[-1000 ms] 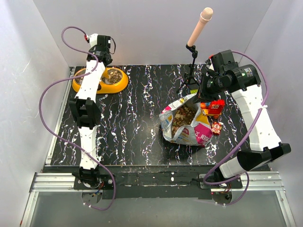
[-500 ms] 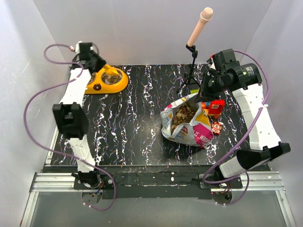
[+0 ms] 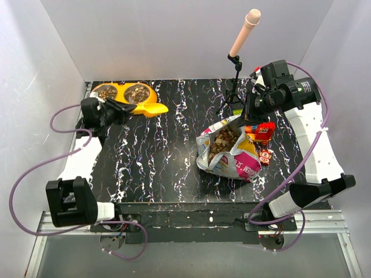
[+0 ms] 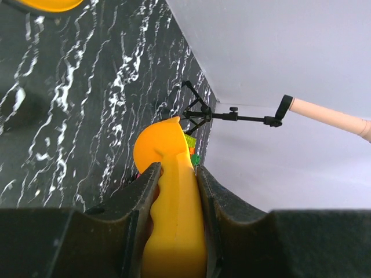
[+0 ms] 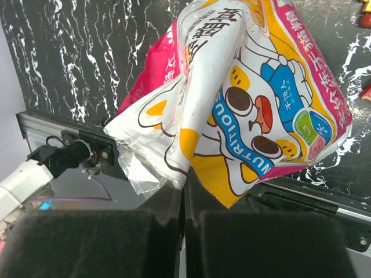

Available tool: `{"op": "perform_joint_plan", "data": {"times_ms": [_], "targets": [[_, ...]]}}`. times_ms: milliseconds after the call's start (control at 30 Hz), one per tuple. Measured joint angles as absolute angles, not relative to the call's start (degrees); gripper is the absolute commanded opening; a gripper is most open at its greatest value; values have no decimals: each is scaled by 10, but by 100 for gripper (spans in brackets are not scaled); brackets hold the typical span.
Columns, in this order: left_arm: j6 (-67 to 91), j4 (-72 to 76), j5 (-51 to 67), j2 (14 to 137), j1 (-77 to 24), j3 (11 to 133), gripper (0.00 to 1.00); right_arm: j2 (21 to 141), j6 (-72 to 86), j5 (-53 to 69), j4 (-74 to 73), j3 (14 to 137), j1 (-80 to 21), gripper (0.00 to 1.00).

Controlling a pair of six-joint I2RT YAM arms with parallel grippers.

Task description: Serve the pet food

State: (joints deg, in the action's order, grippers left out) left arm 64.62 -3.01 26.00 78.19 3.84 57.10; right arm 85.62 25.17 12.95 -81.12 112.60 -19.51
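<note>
At the desk's (image 3: 168, 150) far left, left tool (image 4: 174, 174) grips yellow scoop (image 4: 167, 142) near the bowl (image 3: 117, 92); right tool (image 5: 182, 194) pinches the bag (image 5: 255, 98) rim, kibble (image 3: 223, 141) inside.

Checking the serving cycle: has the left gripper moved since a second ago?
Yes. The left gripper came nearward off the yellow bowl, clamped on the yellow scoop.

On my feed, the left arm (image 3: 84, 157) and right arm (image 3: 309, 136) wear white shells with black joint blocks. A purple cable (image 3: 13, 194) loops off each. The pincer fingers (image 4: 69, 243) are matte black.
</note>
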Motion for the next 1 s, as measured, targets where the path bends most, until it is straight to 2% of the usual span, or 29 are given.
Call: {"op": "perform_joint_plan", "data": {"times_ms": [167,300,633,900,933,1000], "targets": [[663,-27,283,709,76,479,0,861,233,159,-814,1126,-195,1],[686,-26,280,701,88,437,0,863,228,171,-814,1126,-195,1],[731,46,247,765,93,379,0,825,215,199,-786,1071,-196,1],[664,79,250,831,99,359,0,783,196,231,-739,1009,-197,1],[658,85,250,831,101,357,4,780,193,233,-734,1004,-198,1],[651,102,251,829,102,349,35,773,191,239,-728,994,-199,1]]}}
